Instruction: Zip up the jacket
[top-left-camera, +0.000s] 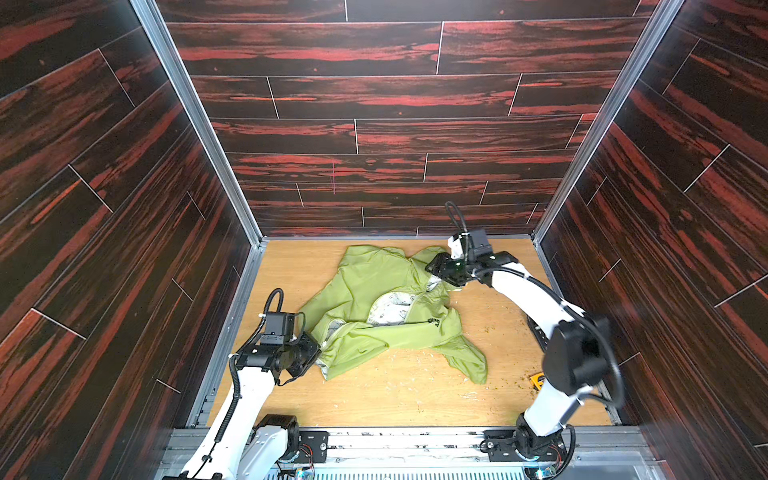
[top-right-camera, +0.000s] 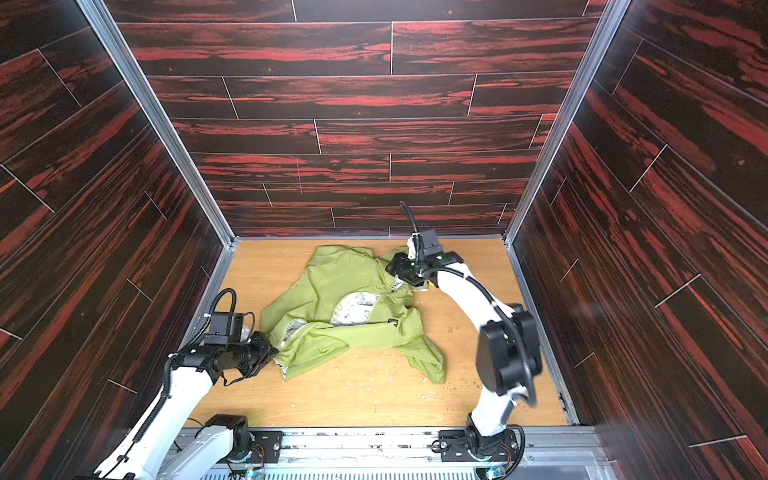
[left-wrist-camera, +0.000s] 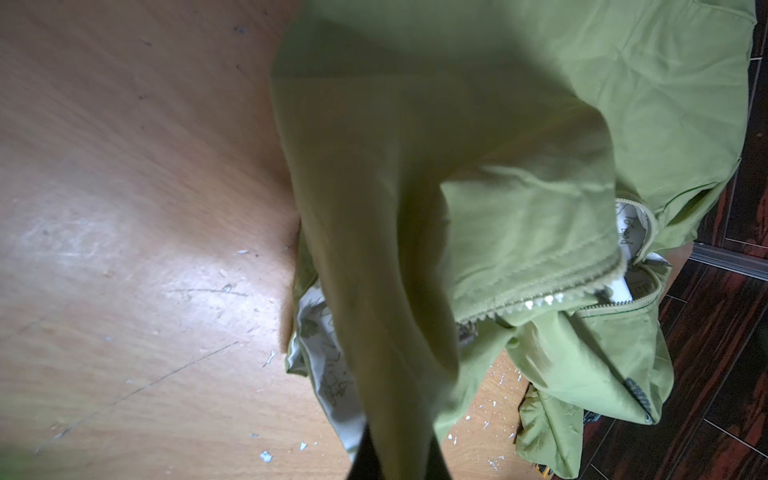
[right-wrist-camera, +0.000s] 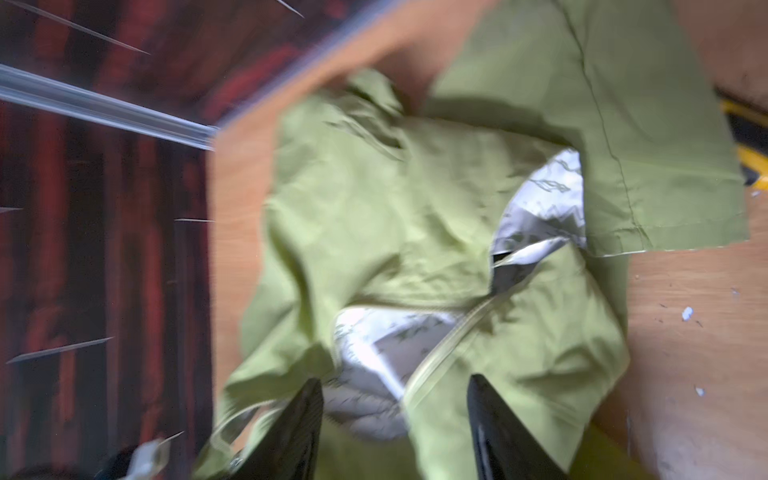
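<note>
The lime-green jacket (top-left-camera: 374, 291) (top-right-camera: 332, 282) lies crumpled on the wooden table, partly open, with white patterned lining (top-left-camera: 390, 309) showing. My left gripper (top-left-camera: 318, 351) (top-right-camera: 272, 353) is shut on the jacket's near hem; in the left wrist view the green fabric (left-wrist-camera: 519, 145) runs taut out from between the dark fingers (left-wrist-camera: 361, 457). The zipper teeth (left-wrist-camera: 540, 286) are apart there, along a loose open edge. My right gripper (top-left-camera: 434, 270) (top-right-camera: 392, 268) (right-wrist-camera: 395, 399) hovers open over the jacket's far collar end, its fingers (right-wrist-camera: 307, 415) apart on either side of the zipper edge (right-wrist-camera: 440, 345).
Dark red wood-pattern walls (top-left-camera: 374, 133) close in the table (top-left-camera: 415, 395) on three sides. A small yellow-and-black object (top-left-camera: 537, 380) (right-wrist-camera: 748, 153) lies by the right arm's base. White flecks (top-left-camera: 415, 357) are scattered on the table in front of the jacket.
</note>
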